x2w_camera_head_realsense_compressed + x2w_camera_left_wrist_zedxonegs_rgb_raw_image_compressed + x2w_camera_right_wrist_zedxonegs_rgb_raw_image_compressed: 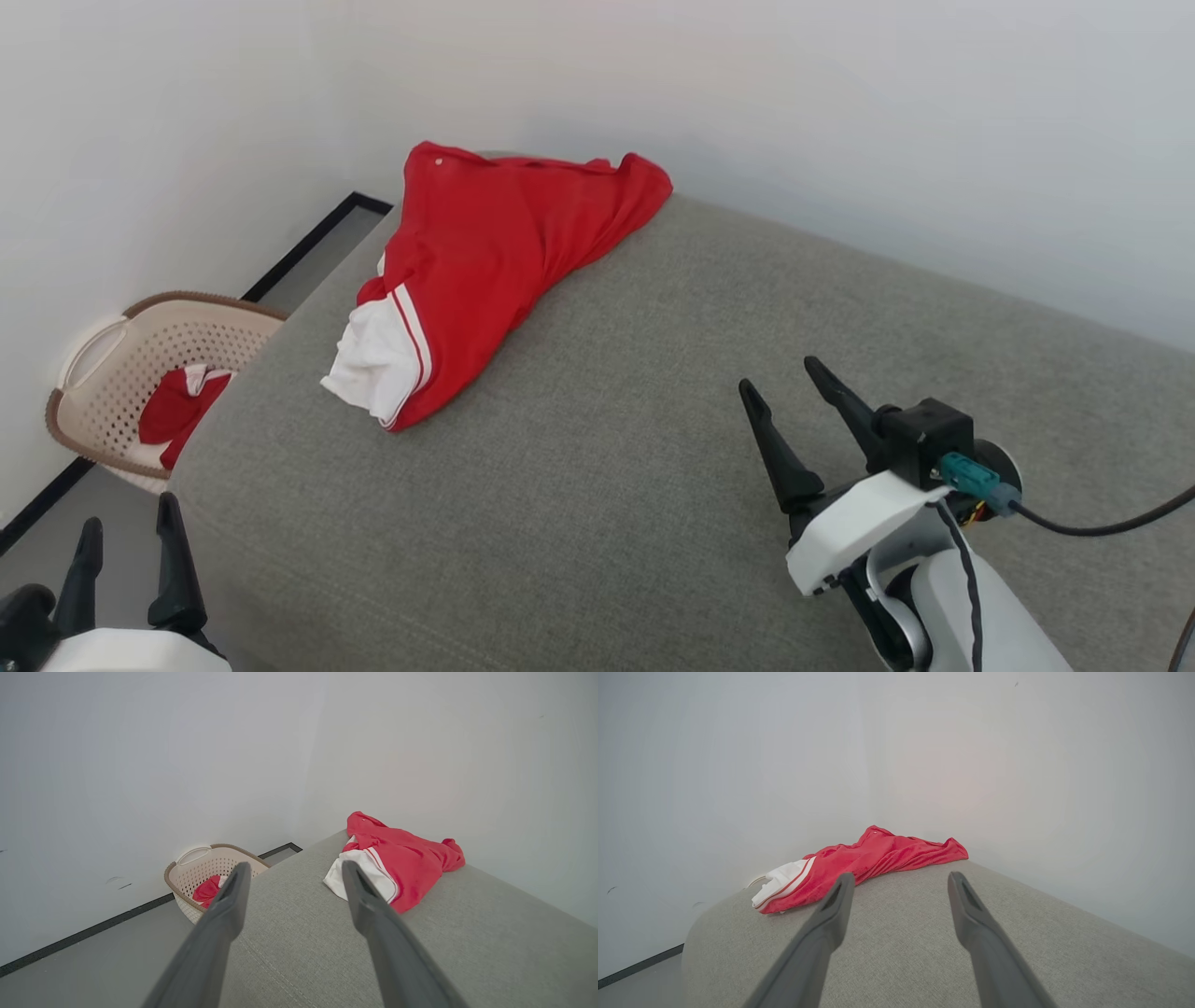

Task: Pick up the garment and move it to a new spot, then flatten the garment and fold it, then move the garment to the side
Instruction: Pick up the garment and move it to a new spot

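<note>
A beige perforated plastic laundry basket with a brown rim [207, 301] stands on the grey floor [93, 961], ahead of the left hand [129, 511] and a little to its left, with a crumpled red-and-white cloth [177, 411] lying inside. The left hand's two dark fingers are spread apart and hold nothing. It hangs at the near left edge of the grey woven-fabric cushion [607, 467], partly over the floor.

The thin bright red T-shirt with white sleeves [476, 252] lies in a rumpled heap at the cushion's far left corner, close to the white wall [747, 93]. That is well ahead of the left hand and to its right. One white sleeve with red stripes is turned toward the cushion's left edge.

The right hand [780, 373] hovers over bare cushion with its fingers parted and empty, and the shirt lies well ahead of it and to its left. A black cable [1102, 527] runs off from its wrist.
</note>
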Robot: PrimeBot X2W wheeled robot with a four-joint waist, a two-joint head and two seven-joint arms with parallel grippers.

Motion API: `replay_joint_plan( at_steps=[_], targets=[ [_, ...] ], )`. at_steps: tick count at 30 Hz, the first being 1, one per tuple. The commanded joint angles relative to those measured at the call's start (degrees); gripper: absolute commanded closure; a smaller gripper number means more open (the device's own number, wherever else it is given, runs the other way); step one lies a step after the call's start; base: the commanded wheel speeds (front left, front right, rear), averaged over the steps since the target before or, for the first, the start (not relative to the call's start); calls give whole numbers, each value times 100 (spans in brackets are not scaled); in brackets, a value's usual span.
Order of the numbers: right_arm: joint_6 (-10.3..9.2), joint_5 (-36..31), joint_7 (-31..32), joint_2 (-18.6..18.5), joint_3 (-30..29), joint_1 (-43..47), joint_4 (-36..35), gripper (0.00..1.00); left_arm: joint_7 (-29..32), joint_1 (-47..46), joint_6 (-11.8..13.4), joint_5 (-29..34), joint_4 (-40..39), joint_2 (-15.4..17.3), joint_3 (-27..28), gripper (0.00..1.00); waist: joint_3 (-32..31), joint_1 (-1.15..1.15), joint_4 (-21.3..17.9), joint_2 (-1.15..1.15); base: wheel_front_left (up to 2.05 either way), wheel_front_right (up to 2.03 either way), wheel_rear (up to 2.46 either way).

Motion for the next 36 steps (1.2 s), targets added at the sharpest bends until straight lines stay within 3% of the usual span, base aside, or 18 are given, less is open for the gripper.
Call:
replay_joint_plan(
  at_steps=[1, 6, 15, 26, 36],
  targets=[
    [0, -32, 19, -17, 7, -72, -3, 0, -43, -44, 23, -22, 8, 10, 23, 0, 58, 0, 30, 0, 0, 0, 0],
    [0, -29, 31, -62, -47, -144, -45, 0, -93, -256, -27, -21, 106, 21, -67, 0, 198, 0, 60, 0, 0, 0, 0],
    [0, -177, 146, -160, -386, -143, -313, 0, -150, -1238, -378, -51, 522, 216, -331, 0, 558, 0, -93, 0, 0, 0, 0],
    [0, -414, 508, -323, -511, -430, -949, 0, -123, -3157, -822, -362, 1725, 858, -654, 0, 1420, 0, -656, 0, 0, 0, 0],
    [0, -596, 825, -463, -573, -823, -1668, 0, -15, -4721, -871, -1040, 3037, 1325, -1276, 0, 2371, 0, -1095, 0, 0, 0, 0]
  ],
)
